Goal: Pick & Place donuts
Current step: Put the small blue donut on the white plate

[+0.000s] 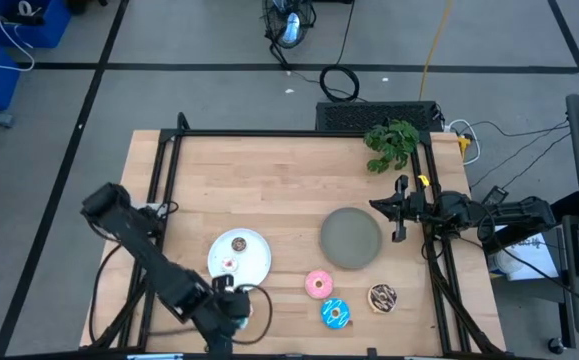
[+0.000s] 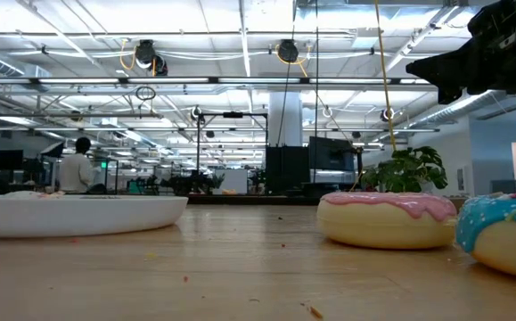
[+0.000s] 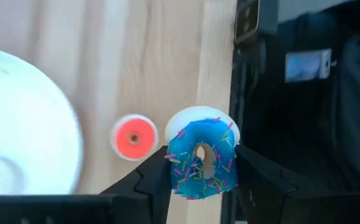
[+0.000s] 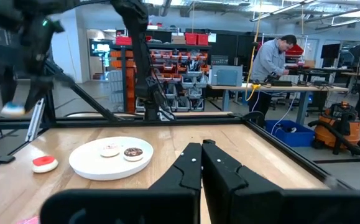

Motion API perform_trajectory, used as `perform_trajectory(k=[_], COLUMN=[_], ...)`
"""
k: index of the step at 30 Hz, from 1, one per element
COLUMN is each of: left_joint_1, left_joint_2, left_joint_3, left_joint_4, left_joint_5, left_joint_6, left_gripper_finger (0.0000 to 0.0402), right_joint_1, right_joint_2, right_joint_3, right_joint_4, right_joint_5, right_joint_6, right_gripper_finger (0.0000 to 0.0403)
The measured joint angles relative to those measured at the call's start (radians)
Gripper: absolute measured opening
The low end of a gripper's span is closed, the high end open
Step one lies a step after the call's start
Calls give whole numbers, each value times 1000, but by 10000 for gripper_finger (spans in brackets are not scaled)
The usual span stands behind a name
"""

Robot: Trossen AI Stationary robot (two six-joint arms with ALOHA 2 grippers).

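The left gripper (image 3: 201, 180) grasps the tiny blue donut (image 3: 201, 167), probably bound for the white plate (image 1: 257, 262). The right gripper (image 4: 201, 163) waits clenched beside the grey plate (image 1: 350, 238).

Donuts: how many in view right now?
7. Pink donut, blue sprinkled donut and brown drizzled donut on the table; two tiny ones on the white plate; tiny red beside it; tiny blue in the left gripper.

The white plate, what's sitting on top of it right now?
On the white plate sit two tiny donuts, a brown one and a white one. Nothing else shows on it; what lies under the plate cannot be seen.
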Motion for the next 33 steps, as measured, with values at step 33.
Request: perform_trajectory(k=[33], left_joint_1=[219], left_joint_2=[-187], left_joint_3=[2], left_joint_4=[-173], left_joint_5=[-54], left_joint_6=[221], left_gripper_finger=[159], right_joint_1=[0], right_joint_2=[1], right_joint_3=[0], right_joint_4=[-1], right_joint_5=[-4], right_joint_6=[28], right_gripper_finger=[0])
